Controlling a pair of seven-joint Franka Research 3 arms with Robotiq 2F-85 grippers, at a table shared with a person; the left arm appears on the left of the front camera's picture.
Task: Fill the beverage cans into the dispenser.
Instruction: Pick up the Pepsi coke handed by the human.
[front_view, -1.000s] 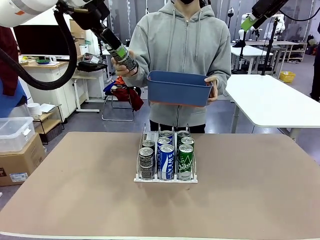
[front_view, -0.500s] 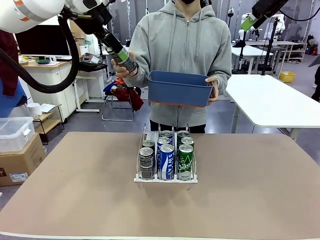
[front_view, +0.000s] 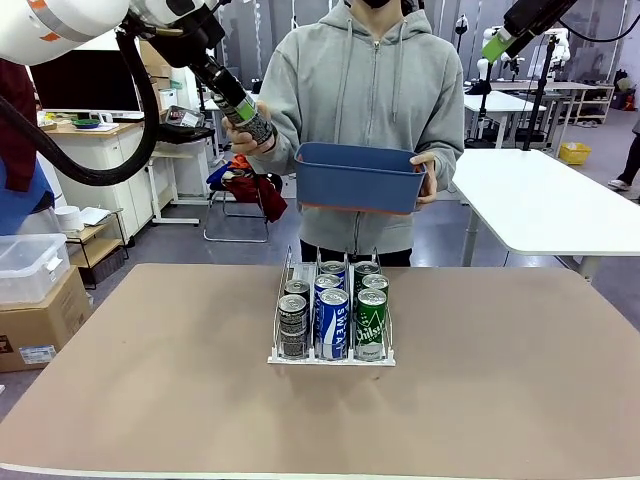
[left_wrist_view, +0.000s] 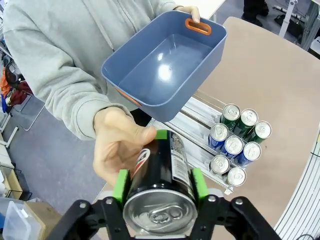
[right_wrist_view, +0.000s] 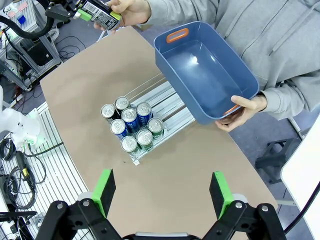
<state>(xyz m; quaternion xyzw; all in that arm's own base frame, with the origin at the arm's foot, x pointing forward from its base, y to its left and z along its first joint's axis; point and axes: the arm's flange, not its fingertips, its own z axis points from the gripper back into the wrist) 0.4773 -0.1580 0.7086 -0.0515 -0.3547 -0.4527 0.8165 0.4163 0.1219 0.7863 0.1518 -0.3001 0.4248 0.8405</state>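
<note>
Left gripper: closed on a dark can, which is clamped between the green pads; in the front view the gripper is seen raised high at the far left of the table, close to the person's chest.
Dark can: held tilted in the air, silver top toward the wrist camera; its far end is touched by the person's hand. In the front view the can is seen beside the tub's left end.
Right gripper: spread wide, with nothing between the pads; it is held high above the table, looking down on the rack. In the front view a green-padded tip is seen at the upper right.
Tub: blue, with orange handles, held by the person above the far table edge; no contents are seen inside it.
Rack: white, three lanes, set near the middle of the table.
Cans in rack: eight are counted from above — two dark ones in the left lane, three blue ones in the middle lane, three green ones in the right lane, all upright.
Person's other hand: placed on the tub's right end.
</note>
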